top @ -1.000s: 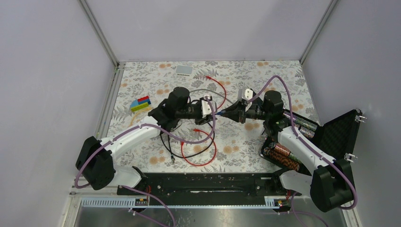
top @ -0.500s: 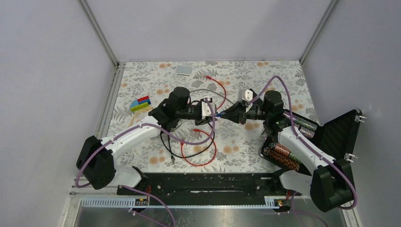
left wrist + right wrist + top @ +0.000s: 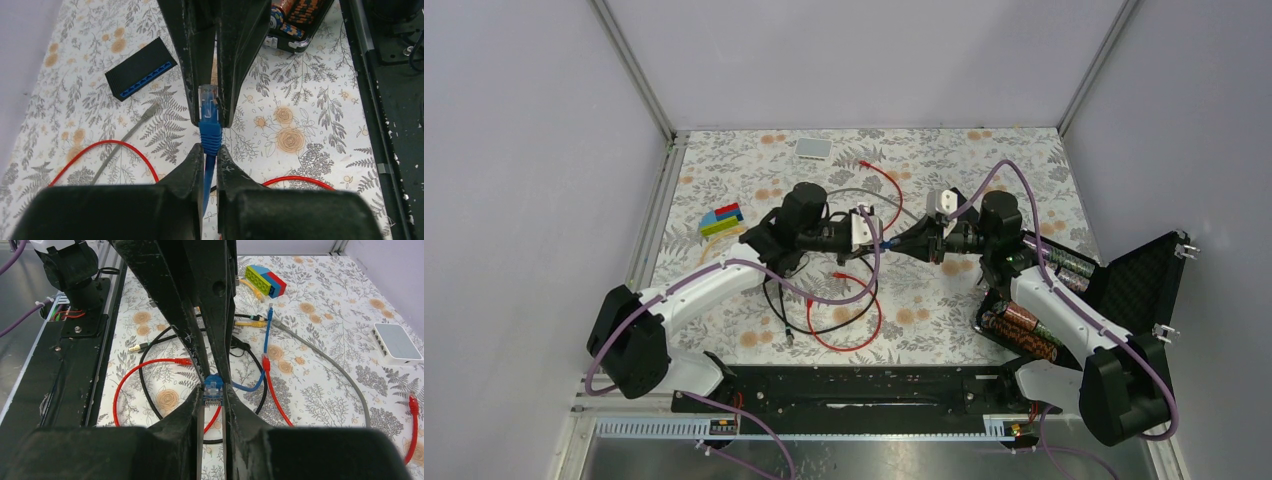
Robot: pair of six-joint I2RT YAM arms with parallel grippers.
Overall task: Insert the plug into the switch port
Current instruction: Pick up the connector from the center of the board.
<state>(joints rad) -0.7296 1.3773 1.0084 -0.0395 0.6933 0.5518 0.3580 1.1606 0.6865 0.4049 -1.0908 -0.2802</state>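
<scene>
The plug [image 3: 208, 99] is gripped above the counter [image 3: 310, 100] by the right hand [image 3: 213, 395], its blue cable [image 3: 210, 136] pinched by the left hand [image 3: 210, 152]; the switch port [image 3: 147, 77] lies well apart, so insertion is not yet done.

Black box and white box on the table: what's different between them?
The black box is sharp-edged with a blue side of ports; the white box is round-cornered and white. The black box lies beside a loose grey cable end; the white box sits near the far edge. Both lie flat on the floral table.
</scene>
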